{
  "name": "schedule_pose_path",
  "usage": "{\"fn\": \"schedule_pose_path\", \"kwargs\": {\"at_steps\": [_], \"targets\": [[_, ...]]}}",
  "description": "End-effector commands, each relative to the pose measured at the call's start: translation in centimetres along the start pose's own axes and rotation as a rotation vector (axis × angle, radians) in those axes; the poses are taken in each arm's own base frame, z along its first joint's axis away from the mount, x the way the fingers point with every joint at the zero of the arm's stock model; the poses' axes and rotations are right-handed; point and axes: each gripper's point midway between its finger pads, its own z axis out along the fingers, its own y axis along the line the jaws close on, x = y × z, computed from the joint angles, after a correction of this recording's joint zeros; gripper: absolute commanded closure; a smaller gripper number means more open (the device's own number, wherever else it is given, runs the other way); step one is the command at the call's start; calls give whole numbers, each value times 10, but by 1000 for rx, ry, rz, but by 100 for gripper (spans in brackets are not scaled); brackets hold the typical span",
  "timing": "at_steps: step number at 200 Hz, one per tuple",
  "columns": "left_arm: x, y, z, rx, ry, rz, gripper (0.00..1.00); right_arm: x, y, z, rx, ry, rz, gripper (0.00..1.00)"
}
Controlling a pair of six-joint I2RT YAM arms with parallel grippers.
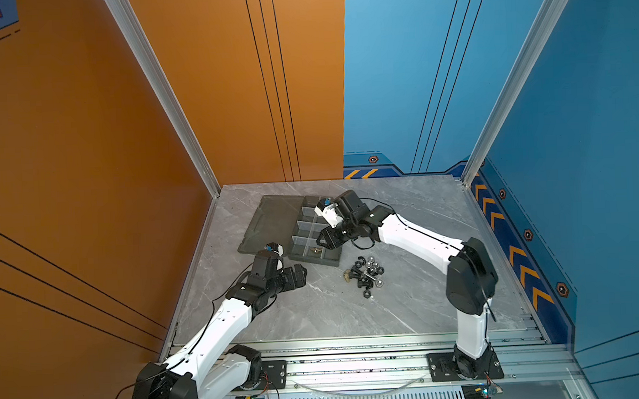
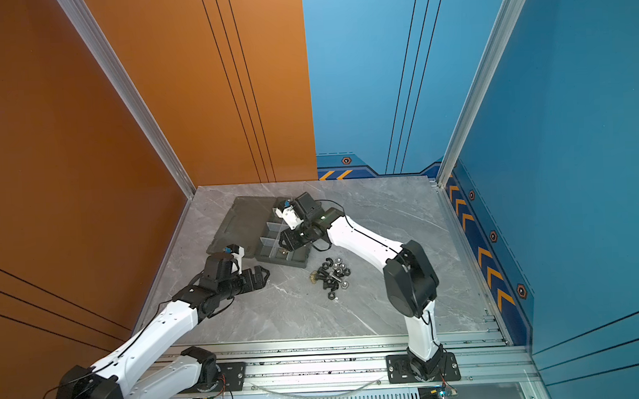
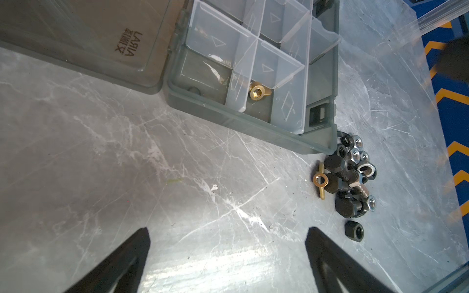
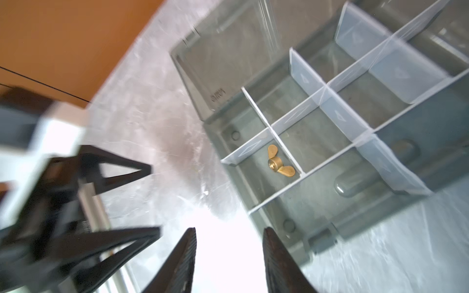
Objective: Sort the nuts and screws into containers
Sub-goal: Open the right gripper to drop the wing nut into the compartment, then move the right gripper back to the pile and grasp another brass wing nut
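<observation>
Brass wing nut (image 4: 279,162) lies flat in a cell (image 4: 257,186) at the lower end of the organizer tray (image 1: 313,262), low centre in both top views. The right tool (image 4: 229,229) hovers above that end, jaws apart with nothing between them. The left tool (image 3: 227,229) hangs over bare worktop (image 1: 408,307) at the tray's lower left, jaws wide apart and empty. Unsorted screws and nuts form a pile (image 1: 366,276) just below and right of the tray corner.

Judged step: clear the tray and fetch the next part. Lift above the dividers before traversing. Approach the pile at its edge, where a lone black nut (image 3: 354,231) sits apart. Reserve a separate cell for screws.

Hidden: the right arm covers the upper cells in both top views. Overlapping parts prevent a count. The right wrist view is blurred.
</observation>
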Motion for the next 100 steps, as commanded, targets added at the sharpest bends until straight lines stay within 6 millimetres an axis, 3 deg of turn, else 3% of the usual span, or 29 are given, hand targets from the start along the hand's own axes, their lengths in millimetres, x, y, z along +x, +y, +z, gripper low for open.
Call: {"fn": "schedule_pose_path", "kwargs": {"at_steps": [1, 47, 100], "targets": [[-8, -3, -5, 0, -13, -8, 2, 33, 1, -12, -8, 85, 72, 53], [-8, -2, -1, -2, -8, -21, 2, 93, -21, -11, 73, 197, 153, 52], [-7, -5, 3, -2, 7, -27, 2, 122, -31, 3, 98, 235, 288, 52]]}}
